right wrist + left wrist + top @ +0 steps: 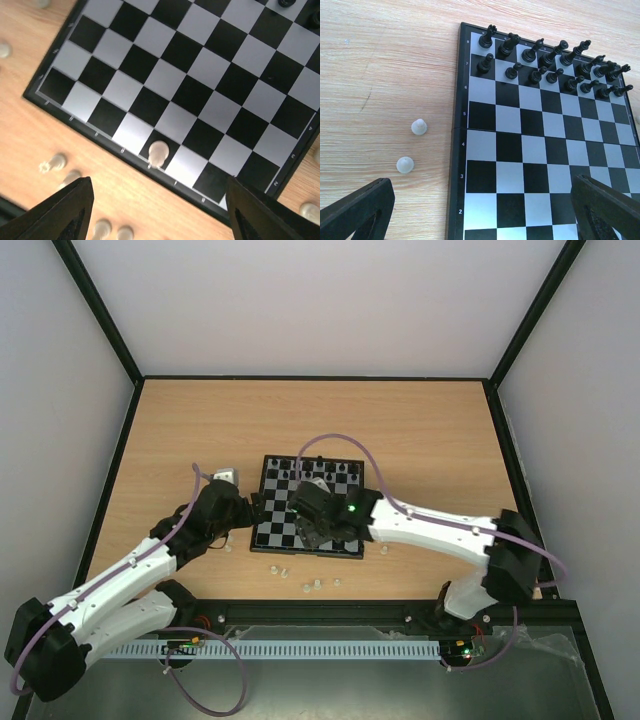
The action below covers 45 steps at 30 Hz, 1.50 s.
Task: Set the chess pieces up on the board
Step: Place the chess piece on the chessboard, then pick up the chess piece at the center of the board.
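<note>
The board (272, 528) lies mid-table. Black chess pieces (555, 65) fill its two far rows, which also show in the top view (335, 472). One whitish piece (159, 153) stands on a black square in the board's (200, 65) near edge row. My right gripper (160, 215) hovers over the board's near part, open, with nothing between its fingers. My left gripper (480, 220) is open over the left side of the board (510, 150), also empty. Two whitish pieces (419, 127) stand on the wood left of the board.
Several loose whitish pieces (310, 587) lie on the table in front of the board, seen blurred in the right wrist view (54, 162). Two more whitish pieces sit off the board's right corner. Black frame rails (400, 608) border the table's near edge.
</note>
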Tool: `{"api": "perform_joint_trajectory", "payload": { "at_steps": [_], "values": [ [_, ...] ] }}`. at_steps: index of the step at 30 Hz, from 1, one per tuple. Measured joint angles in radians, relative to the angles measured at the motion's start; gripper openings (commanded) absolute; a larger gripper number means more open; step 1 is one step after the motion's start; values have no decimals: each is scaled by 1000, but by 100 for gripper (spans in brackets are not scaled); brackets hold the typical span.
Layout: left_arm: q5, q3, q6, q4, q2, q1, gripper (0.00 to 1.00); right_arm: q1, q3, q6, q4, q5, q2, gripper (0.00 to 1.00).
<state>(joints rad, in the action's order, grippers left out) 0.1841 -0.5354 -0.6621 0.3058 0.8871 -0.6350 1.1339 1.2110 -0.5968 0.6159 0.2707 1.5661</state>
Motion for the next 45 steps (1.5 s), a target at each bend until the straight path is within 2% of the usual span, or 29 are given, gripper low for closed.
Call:
{"api": "perform_joint_trajectory", "payload": {
  "at_steps": [1,2,6,11,14,16,23,31,39,45],
  "values": [
    [0,0,0,0,-1,0,99,8,-20,-5,-3,0,-41,85],
    [-1,0,0,0,-3,0,99,19,-41,-11,-10,0,-74,87],
    [-16,0,0,-1,-16,0,99,95,-124,-38,-16,0,-128,85],
    [-27,0,0,-1,-39,0,99,206,-216,-98,-16,-3,-106,75],
    [-27,0,-1,-1,-48,-1,99,250,-233,-130,-20,-3,-90,63],
    [-27,0,-1,-1,-50,-1,99,265,-238,-145,-32,-4,-74,59],
    [-27,9,-2,0,-61,-1,99,269,-252,-175,-84,-9,-5,51],
    [-27,11,-2,-1,-64,-2,99,269,-254,-177,-117,-18,42,32],
    [-27,13,-2,-1,-64,-2,99,269,-254,-175,-122,-19,47,6],
    [-27,13,-3,-1,-65,-2,99,269,-238,-177,-102,-14,45,5]
  ]
}}
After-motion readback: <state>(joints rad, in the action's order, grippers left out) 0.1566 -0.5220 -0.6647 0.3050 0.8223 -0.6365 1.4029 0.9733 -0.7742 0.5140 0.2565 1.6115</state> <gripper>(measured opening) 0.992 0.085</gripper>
